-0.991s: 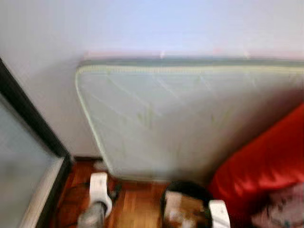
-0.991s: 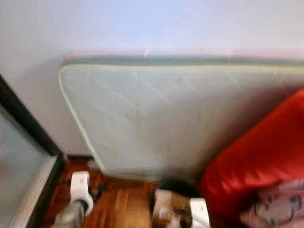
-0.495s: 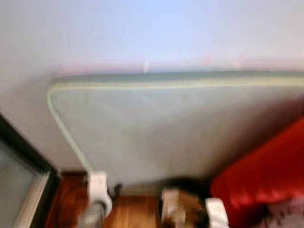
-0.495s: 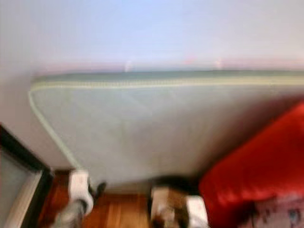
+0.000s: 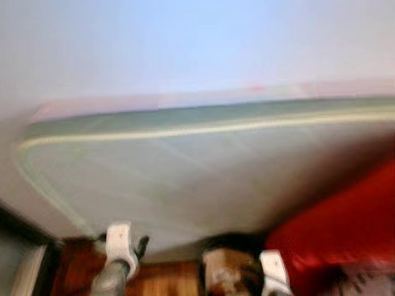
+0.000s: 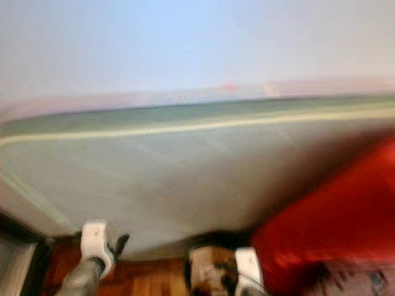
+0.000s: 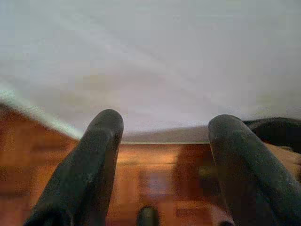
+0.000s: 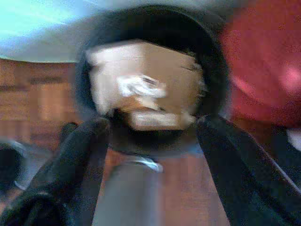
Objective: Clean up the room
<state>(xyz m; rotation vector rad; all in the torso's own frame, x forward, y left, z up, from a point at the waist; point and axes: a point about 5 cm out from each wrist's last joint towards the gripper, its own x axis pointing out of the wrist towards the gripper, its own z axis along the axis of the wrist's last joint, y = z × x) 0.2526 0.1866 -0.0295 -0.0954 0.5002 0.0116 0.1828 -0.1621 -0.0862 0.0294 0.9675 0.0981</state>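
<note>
Right wrist view: right gripper [image 8: 150, 136] spread before a black bin [image 8: 150, 75] (cardboard inside, writing unreadable); left gripper [image 7: 162, 141] spread.

A mattress [image 5: 185, 172] leans against the wall [image 5: 185, 43] at twelve o'clock, a cushion [image 5: 339, 228] at four o'clock before it, and a bin [image 8: 150, 70] holding cardboard [image 8: 146, 84] at six o'clock.

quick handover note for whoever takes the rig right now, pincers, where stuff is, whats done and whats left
Left pincer: open, empty, low over the wood floor by the mattress leaning on the wall.
Right pincer: fingers spread and empty, by a round black bin holding cardboard scraps.
Red cushion lies on the robot's right.
Done: some scraps binned. Left: unclear, view blurred while moving.
</note>
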